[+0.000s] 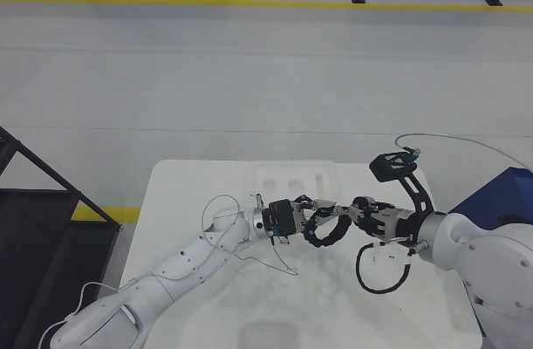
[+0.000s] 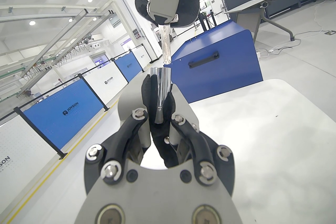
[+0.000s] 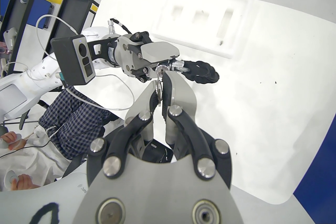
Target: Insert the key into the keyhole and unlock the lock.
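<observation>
My left gripper (image 2: 160, 88) is shut on the chrome lock body (image 2: 160, 83), holding it above the table. The lock's black cable loop (image 3: 202, 71) hangs beside the gripper. My right gripper (image 3: 160, 80) is shut on the key (image 3: 158, 89) and faces the left gripper (image 3: 168, 62) end on. In the left wrist view the silver key blade (image 2: 165, 43) runs from the right gripper (image 2: 162, 20) to the lock's end face, with its tip at the keyhole. I cannot tell how deep it sits. From above, the two grippers (image 1: 305, 214) (image 1: 340, 211) meet over mid-table.
A white foam tray (image 1: 292, 183) with cut-out slots lies on the white table (image 1: 205, 288) behind the grippers. A blue cabinet (image 1: 502, 196) stands off the table's right side. A black frame (image 1: 39, 174) stands to the left. A black cable loop (image 1: 379, 275) hangs under the right arm.
</observation>
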`<state>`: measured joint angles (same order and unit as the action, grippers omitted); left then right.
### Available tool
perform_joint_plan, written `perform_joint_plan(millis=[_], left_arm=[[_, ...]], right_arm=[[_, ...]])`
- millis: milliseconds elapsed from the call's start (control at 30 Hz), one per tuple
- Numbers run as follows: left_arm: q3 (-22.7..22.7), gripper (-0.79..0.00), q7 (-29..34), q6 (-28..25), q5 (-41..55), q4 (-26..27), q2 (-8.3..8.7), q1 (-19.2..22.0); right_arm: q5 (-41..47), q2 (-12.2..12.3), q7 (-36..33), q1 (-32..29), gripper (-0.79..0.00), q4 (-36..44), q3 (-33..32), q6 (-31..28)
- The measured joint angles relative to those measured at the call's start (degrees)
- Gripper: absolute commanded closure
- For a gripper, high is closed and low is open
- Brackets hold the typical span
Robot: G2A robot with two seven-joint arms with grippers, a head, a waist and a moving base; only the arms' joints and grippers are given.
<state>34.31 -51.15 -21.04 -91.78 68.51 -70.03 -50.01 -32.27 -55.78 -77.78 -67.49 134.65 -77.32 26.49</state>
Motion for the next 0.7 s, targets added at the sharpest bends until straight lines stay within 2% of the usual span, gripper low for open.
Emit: perform_joint_plan(millis=[700], left_arm=[[2.3, 0.000, -0.5, -1.1, -2.5, 0.6, -0.66, -1.4]], right_arm=[[0.5, 0.6, 2.0, -0.4, 0.000, 0.0, -0.1, 2.0]])
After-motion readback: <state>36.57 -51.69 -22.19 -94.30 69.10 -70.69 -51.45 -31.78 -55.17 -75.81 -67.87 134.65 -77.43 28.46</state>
